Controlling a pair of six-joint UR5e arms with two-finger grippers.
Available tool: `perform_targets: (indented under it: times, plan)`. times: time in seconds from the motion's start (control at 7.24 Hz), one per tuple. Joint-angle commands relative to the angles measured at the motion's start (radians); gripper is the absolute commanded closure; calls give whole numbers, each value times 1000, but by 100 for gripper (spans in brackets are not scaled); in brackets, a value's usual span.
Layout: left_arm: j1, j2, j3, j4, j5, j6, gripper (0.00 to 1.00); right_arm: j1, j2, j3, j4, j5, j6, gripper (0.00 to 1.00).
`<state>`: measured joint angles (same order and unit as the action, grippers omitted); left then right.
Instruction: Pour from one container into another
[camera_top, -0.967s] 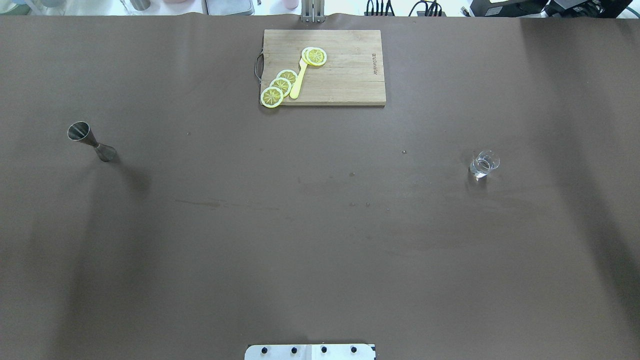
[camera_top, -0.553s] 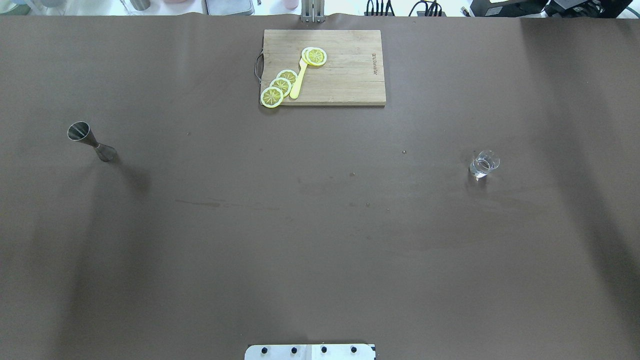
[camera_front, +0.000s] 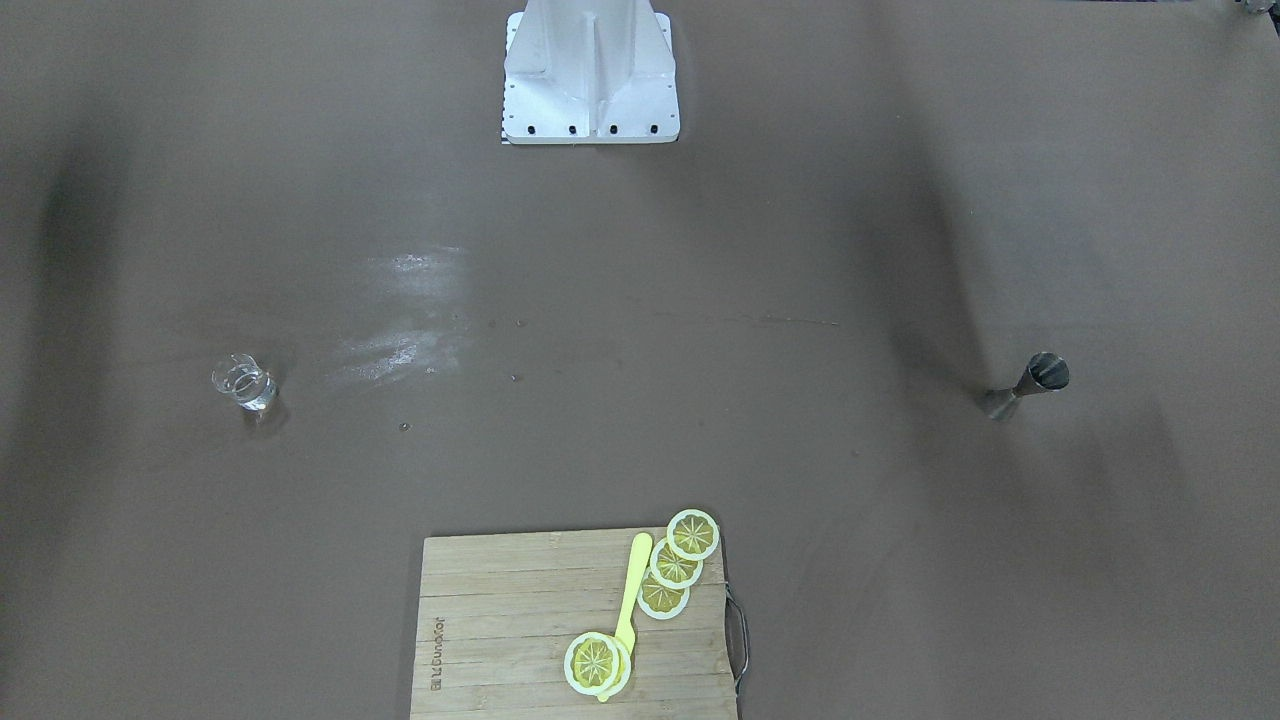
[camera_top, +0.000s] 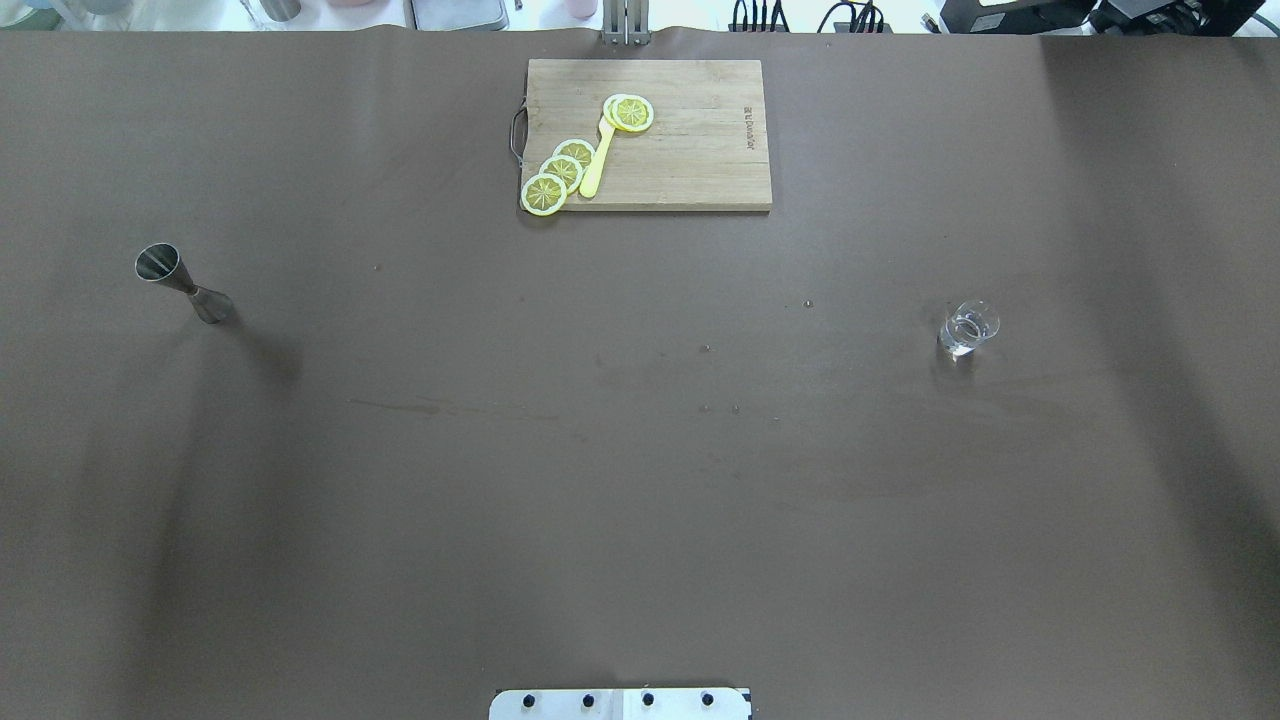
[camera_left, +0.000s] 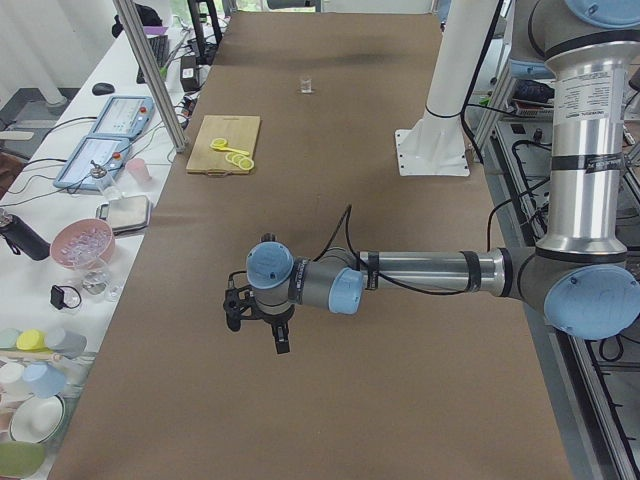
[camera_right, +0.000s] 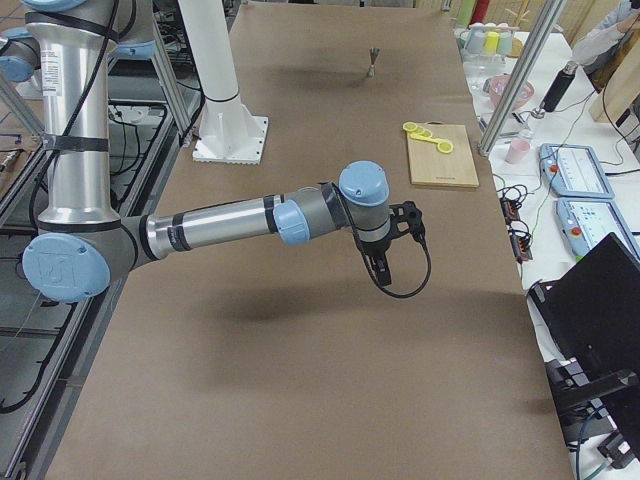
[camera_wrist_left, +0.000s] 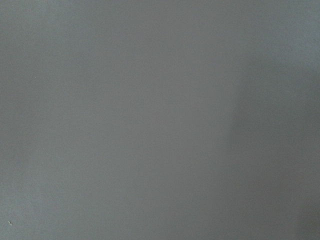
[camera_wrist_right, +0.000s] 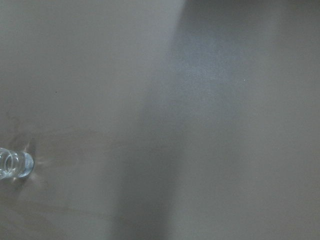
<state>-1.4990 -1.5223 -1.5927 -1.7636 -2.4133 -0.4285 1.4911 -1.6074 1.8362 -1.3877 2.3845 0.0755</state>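
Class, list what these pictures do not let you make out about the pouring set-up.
Left hand: seen only in exterior left view, small and dark; open or shut unclear.
Right hand: likewise, exterior right only.
Jigger: contents too small, shadowed, overhead.
Glass: cut by right wrist view's left edge.

The table (camera_top: 640, 470) wears a plain, dull brown cover. On the left, the jigger (camera_top: 183, 284) is bare silvery steel. On the right, the small glass (camera_top: 968, 328) is clear and colourless. At the far edge, the cutting board (camera_top: 700, 150) is pale tan wood with lengthwise grain lines. Its lemon slices (camera_top: 560, 172) are yellow with white rims and spoke patterns, and the utensil (camera_top: 597, 162) among them is plain yellow. The left arm (camera_left: 420, 272) and right arm (camera_right: 210, 225) are silver with light blue joint caps. The left gripper (camera_left: 281, 340) and right gripper (camera_right: 381, 272) are black.
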Motion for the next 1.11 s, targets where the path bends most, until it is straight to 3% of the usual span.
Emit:
perform_targets:
  times: [0.0,0.55,0.69,0.97]
  plan:
    - [0,-45,0,24,-108,-231,1,-24,10,0,24,5,0,0]
    - [63,-44,-149,50,-89,-384,1,-64,5,-12,145,14,-11,0]
    - [116,-41,-238,82,15,-439,1,-71,3,-5,157,30,-51,0]
    - [169,-41,-300,130,37,-489,1,-86,-22,23,221,-22,-161,0]
